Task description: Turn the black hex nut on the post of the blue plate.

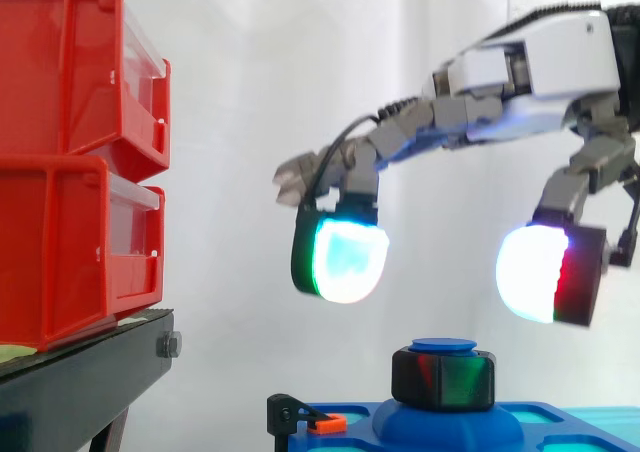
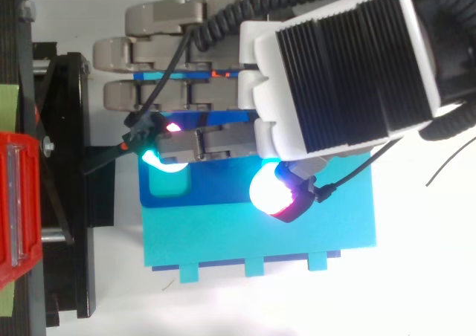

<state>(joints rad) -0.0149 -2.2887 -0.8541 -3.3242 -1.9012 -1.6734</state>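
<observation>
While above nut (image 1: 443, 379) — fingers (image 1: 345, 260); bins (image 1: 75, 162) apart.

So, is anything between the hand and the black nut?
No: in the side view the hand hangs above the black hex nut, only white curtain showing between.

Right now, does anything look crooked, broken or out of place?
Nothing stands out: the black hex nut sits level on its post, the red bins sit stacked, and the open hand hovers above.
</observation>
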